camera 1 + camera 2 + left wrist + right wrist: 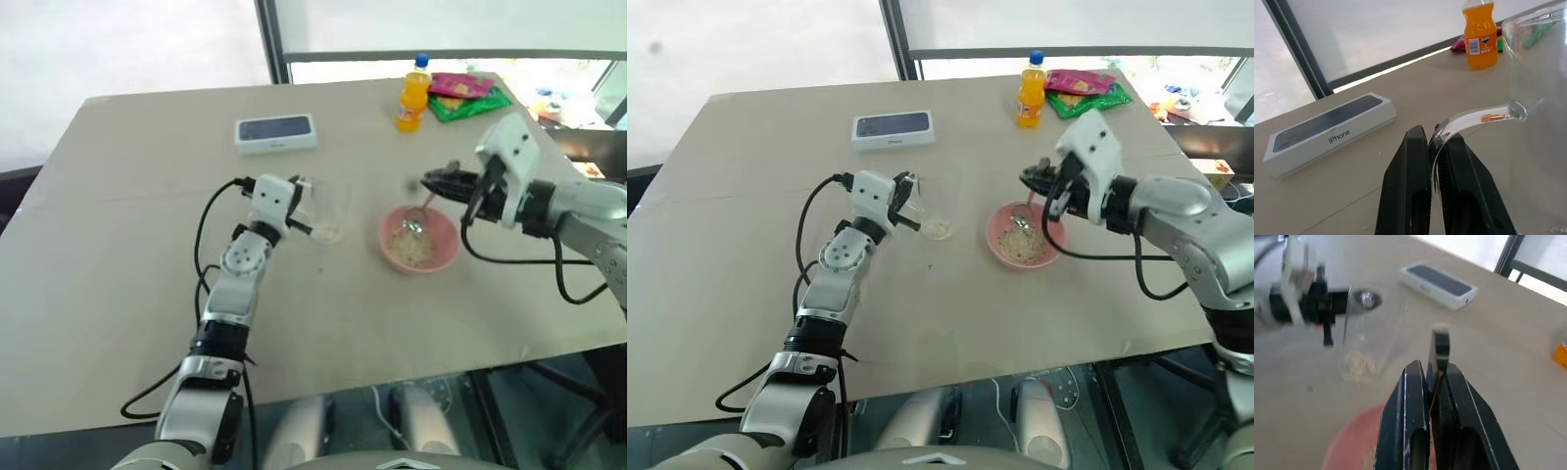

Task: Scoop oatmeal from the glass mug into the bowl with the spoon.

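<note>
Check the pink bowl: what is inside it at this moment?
The pink bowl holds a heap of pale oatmeal, with the spoon tipped into it from the right gripper. The bowl's bottom under the flakes is covered.

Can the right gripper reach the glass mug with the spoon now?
Probably yes. The right gripper holds the spoon over the pink bowl; bare table lies between it and the glass mug, steadied by the left gripper.
</note>
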You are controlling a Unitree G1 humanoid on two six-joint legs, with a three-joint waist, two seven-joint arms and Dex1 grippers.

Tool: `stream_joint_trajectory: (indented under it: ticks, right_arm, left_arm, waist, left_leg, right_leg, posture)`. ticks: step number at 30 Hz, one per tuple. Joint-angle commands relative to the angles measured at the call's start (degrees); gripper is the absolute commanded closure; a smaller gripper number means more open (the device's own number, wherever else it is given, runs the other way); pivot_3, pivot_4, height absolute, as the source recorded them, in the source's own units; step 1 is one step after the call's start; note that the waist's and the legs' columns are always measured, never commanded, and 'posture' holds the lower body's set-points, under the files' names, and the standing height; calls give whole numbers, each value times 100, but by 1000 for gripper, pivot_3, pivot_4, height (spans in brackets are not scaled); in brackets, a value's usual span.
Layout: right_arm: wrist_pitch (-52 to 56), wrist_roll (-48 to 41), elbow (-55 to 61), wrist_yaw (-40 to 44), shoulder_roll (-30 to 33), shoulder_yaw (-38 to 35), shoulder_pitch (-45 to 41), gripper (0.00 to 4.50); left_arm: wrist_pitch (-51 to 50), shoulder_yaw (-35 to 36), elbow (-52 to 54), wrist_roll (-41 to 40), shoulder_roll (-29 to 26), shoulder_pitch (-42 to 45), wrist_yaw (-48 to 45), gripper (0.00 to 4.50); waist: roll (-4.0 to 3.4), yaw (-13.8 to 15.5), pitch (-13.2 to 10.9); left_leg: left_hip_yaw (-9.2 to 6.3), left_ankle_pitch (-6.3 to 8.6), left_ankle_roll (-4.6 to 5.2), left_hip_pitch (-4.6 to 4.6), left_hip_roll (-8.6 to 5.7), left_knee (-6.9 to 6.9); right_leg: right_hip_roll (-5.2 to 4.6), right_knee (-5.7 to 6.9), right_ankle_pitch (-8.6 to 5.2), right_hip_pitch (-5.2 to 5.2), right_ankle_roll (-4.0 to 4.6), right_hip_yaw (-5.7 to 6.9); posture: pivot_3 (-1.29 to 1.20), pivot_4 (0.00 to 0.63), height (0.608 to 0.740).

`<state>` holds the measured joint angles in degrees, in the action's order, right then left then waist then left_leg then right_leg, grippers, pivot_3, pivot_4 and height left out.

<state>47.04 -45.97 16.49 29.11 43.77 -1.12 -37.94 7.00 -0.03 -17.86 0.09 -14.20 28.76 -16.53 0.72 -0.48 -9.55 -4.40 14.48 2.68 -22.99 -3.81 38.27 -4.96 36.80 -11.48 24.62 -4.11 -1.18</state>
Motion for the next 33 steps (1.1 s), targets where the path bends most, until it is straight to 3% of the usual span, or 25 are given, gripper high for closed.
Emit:
stream_joint_trajectory:
  ticks: [1,5,10,25,28,33]
  right_arm:
    - [319,-619,-336,-778,-510,-960,-727,4500]
    - [590,-1113,-682,-1538,-1546,-1213,-1446,4500]
    - [707,-1028,-737,-1581,-2164,-933,-1647,4500]
    - [877,-244,-905,-538,-2232,114,-1164,4500]
    - [705,-66,-968,-540,-2340,68,-1144,3500]
    - [61,472,-1181,-764,-2552,-160,-1226,1072]
  left_arm:
    - [133,31,322,-95,25,13,-38,4433]
    - [174,-17,300,-41,70,-27,-19,4433]
    - [269,-14,346,-24,82,-89,-13,4433]
    - [1033,-42,-25,286,72,-59,161,4433]
    - [1258,-21,-320,357,96,-24,289,4500]
    - [1407,-9,-502,334,70,-2,330,4500]
  waist:
    - [-1,10,0]
    - [-2,-21,0]
    - [-4,-7,1]
    - [-6,-28,0]
    - [-5,-20,1]
    - [-5,-22,1]
  left_leg:
    - [-1,0,0,0,0,0]
    - [-2,0,-1,1,2,-8]
    - [-3,0,-2,-4,-1,-12]
    - [-6,0,-1,-9,-3,-9]
    - [-6,0,-1,-10,-4,-8]
    - [-7,0,-1,-8,-4,-8]
  right_leg:
    - [0,0,0,1,0,0]
    - [3,2,1,7,1,-2]
    - [0,1,0,11,2,0]
    - [2,4,1,17,2,5]
    - [1,3,1,17,1,6]
    - [1,5,1,16,1,6]
  posture:
    - [0,150,740]
    - [0,150,740]
    - [0,150,740]
    - [0,150,740]
    - [0,150,740]
    - [0,150,740]
